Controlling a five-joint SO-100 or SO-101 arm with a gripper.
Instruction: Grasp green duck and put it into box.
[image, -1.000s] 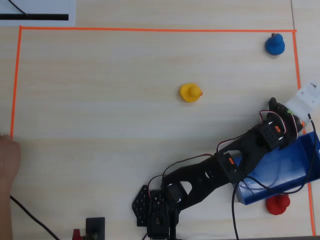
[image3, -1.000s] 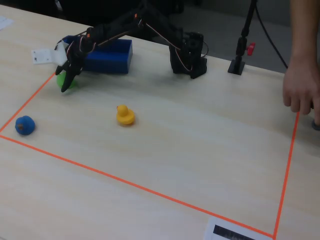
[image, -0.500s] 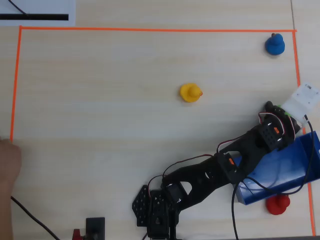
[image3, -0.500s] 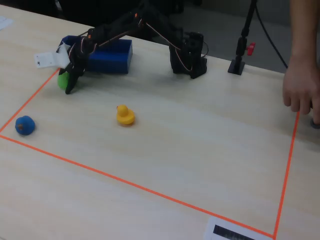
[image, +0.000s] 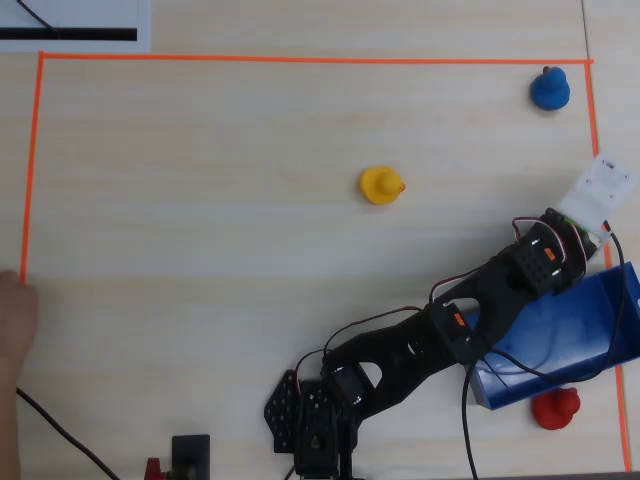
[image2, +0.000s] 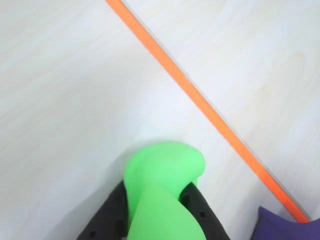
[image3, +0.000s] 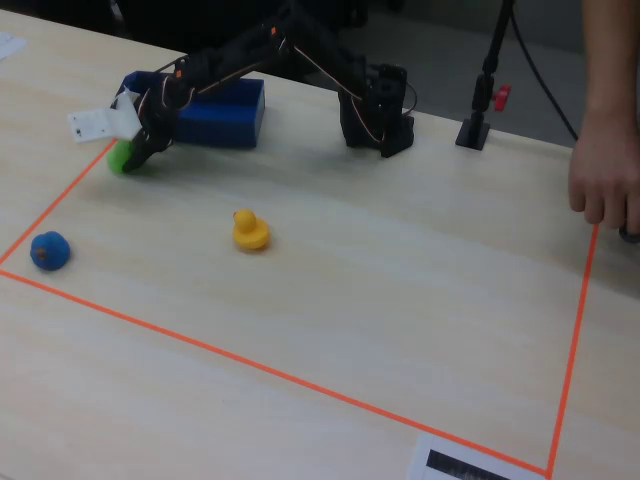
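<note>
- Wrist view, bottom centre: black hand (image2: 160, 210) pinching smooth, rounded green duck (image2: 162, 172).
- Fixed view, upper left: green duck (image3: 122, 156) beside rectangular blue box (image3: 225, 112).
- Pale wood-grain worktop (image: 200, 200); orange tape line (image2: 200, 100) crossing diagonally.

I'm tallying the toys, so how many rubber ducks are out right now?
4: the green duck between the jaws by the orange tape, a yellow duck mid-table, a blue duck in the taped corner, a red duck beside the box.
</note>
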